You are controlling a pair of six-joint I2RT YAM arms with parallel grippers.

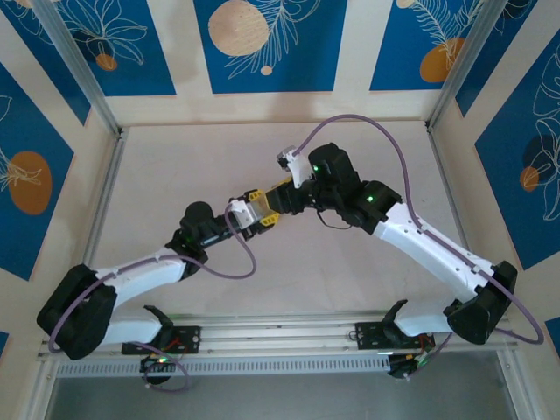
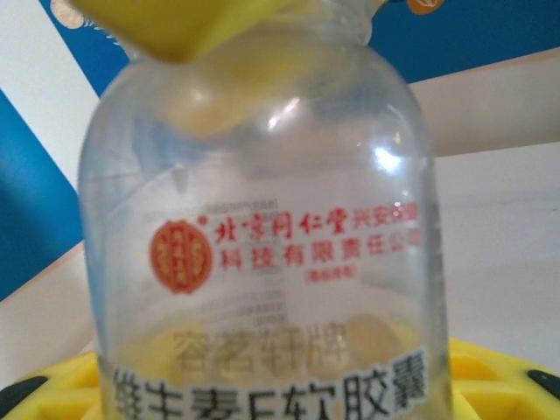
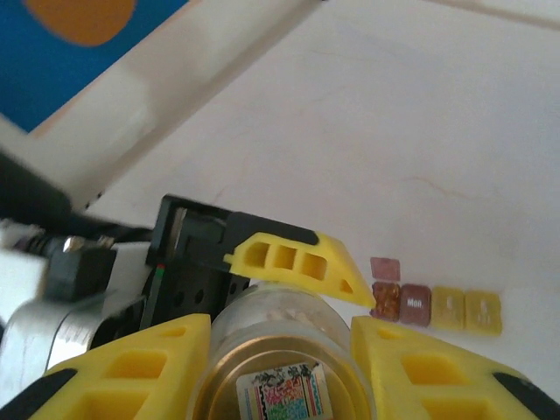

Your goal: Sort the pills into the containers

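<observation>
Over the middle of the pale table (image 1: 262,149), the top camera has the left gripper (image 1: 252,213) and right gripper (image 1: 278,208) meeting nose to nose, their yellow fingers crowding whatever sits between them. Purple cables (image 1: 354,117) loop off both arms.

From the left wrist, a clear bottle (image 2: 262,219) with red Chinese print blocks nearly everything. The left fingers (image 2: 499,376) press against its sides low in frame, and a yellow finger of the other arm lies across its top.

From the right wrist, the right fingers (image 3: 131,367) are clamped on the bottle's gold end with its printed sticker. The left gripper's finger and black body stand just behind.

To the right, on bare table, lie the containers (image 3: 420,304): a joined row, dark red then yellow, apart from both grippers. A pinkish square (image 3: 385,265) sits just beside the red end, possibly an open lid.
</observation>
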